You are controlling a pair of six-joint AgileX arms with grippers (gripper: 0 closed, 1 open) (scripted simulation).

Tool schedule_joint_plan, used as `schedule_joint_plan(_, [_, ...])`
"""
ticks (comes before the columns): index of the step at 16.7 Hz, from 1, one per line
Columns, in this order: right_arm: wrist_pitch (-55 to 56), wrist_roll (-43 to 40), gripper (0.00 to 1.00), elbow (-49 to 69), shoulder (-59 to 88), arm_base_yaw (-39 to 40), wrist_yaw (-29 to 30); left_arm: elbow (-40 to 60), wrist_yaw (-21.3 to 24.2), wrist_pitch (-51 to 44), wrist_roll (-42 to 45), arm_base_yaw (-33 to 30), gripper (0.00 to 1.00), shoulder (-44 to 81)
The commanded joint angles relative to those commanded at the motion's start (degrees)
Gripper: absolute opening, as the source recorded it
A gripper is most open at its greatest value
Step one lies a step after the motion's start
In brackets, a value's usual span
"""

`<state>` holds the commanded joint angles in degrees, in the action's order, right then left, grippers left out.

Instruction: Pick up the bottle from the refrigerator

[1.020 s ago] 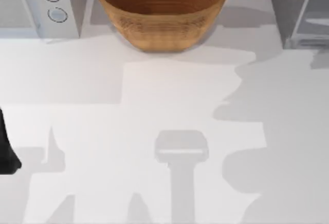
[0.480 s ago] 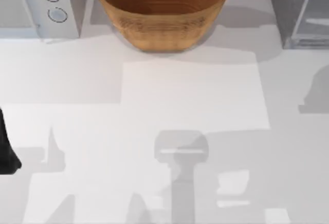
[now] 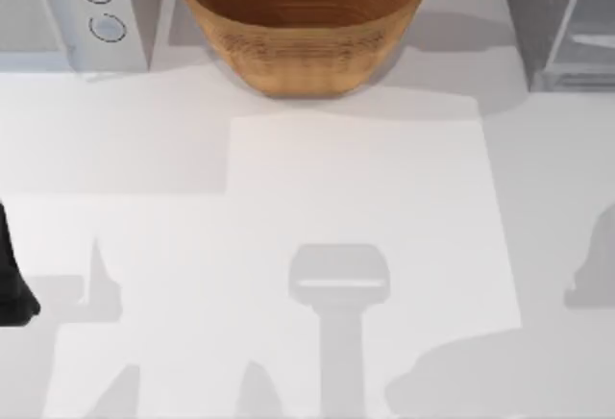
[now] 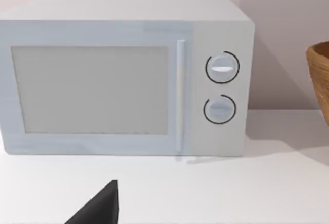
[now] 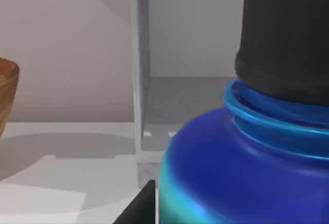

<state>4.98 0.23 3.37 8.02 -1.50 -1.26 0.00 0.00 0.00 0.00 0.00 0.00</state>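
The bottle sits very close in the right wrist view: bright-blue shoulder, cyan tint lower down, round black cap. My right gripper is shut on it, with one dark fingertip against its side. Behind it stands the refrigerator, whose light frame and grey inner floor show. From above, the refrigerator is at the back right corner, with its pale glass panel. My left arm is parked at the table's left edge.
A brown woven basket stands at the back middle, and its rim also shows in the right wrist view. A light-grey microwave with two round knobs is at the back left, facing the left wrist camera. Arm shadows lie on the white table.
The right arm's shadow has slid across the table's right side, away from the refrigerator and toward the front edge. The left arm has not moved.
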Motion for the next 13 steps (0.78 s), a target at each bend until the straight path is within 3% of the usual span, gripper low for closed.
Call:
schedule_joint_plan(4, [-4.74, -0.22, 0.0, -3.21, -7.63, 1.42, 1.19, 0.0, 0.0, 0.0, 0.0, 0.0, 1.0, 0.0])
schedule_joint_plan(13, [-1.37, -0.46, 0.0, -0.62, -5.24, 3.05, 3.1, 0.0, 0.0, 0.0, 0.0, 0.0, 1.0, 0.0])
